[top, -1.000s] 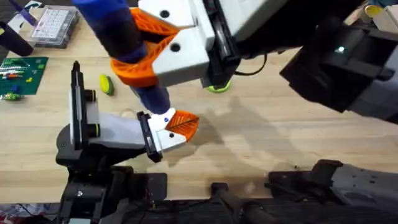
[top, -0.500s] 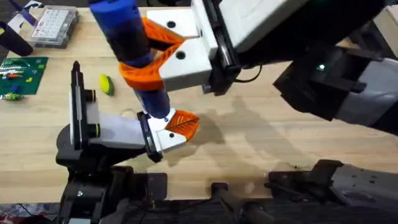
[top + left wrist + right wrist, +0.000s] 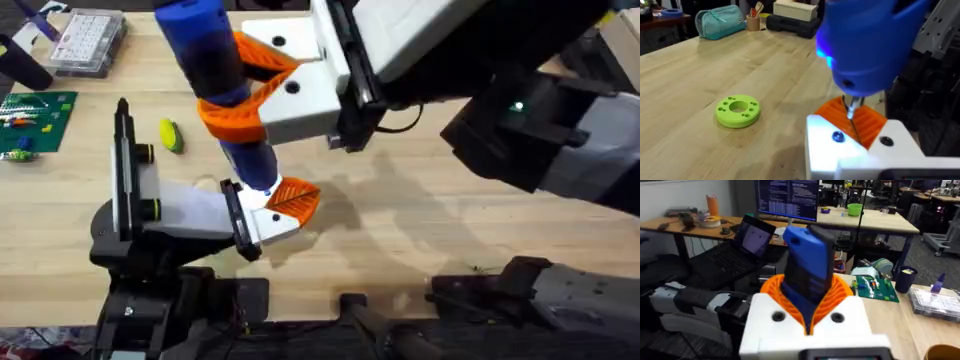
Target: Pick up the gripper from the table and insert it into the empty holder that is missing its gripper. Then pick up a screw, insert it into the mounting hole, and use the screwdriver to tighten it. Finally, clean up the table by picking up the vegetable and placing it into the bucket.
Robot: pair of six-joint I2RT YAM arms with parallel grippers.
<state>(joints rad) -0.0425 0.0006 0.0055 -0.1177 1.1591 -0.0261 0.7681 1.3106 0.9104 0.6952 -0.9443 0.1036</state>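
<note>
Above the holder [image 3: 170, 215], the right gripper [image 3: 245, 95] clamps the blue screwdriver [image 3: 215, 90]; no writing is legible.

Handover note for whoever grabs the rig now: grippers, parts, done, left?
Right gripper: shut on the screwdriver, tip just above the gripper.
Left gripper: shut.
Done: the gripper sits in the holder; a screw sits in its white block.
In progress: screwdriver tip at the mounting block; whether the screw is tight can't be told.
Left: vegetable lies on the table; it goes into the bucket.
</note>
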